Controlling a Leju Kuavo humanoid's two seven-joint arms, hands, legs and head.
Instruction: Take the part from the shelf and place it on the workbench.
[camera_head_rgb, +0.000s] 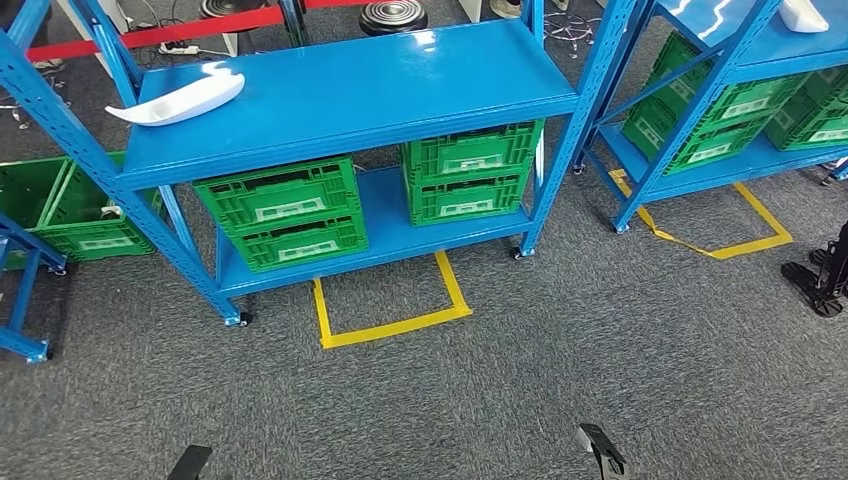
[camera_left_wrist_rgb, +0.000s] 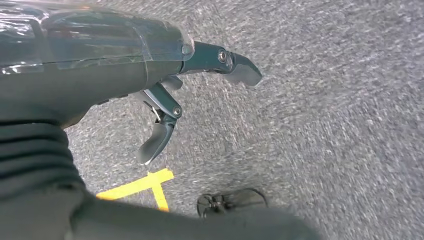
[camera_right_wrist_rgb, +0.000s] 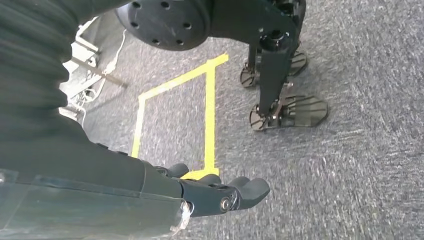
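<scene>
From the head view, the white curved part (camera_head_rgb: 180, 99) lies on the top deck of the blue shelf (camera_head_rgb: 400, 75), at that deck's left end and close to its rear-left post; its long axis runs roughly along the shelf's length, slightly slanted, with the pointed tip toward the left post and the broader end toward the shelf's middle. Nothing touches it. Green crates (camera_head_rgb: 285, 210) sit on the shelf's lower deck, and a yellow taped square (camera_head_rgb: 392, 300) marks the carpet just in front of the shelf. The left hand (camera_head_rgb: 190, 462) and the right hand (camera_head_rgb: 600, 450) both show only as dark tips at the bottom edge, well apart from the shelf, so the part lies ahead of and above both; the left hand is the one more nearly in line with it, and I judge it the nearer for a reach. In the left wrist view, the left hand (camera_left_wrist_rgb: 165, 90) hangs over grey carpet with its fingers apart and nothing in them, a corner of yellow tape (camera_left_wrist_rgb: 145, 185) on the floor beyond. In the right wrist view, the right hand (camera_right_wrist_rgb: 220, 192) hangs likewise, its fingers lying loosely together and straight with nothing held, above the carpet near a yellow taped outline (camera_right_wrist_rgb: 207, 115).
</scene>
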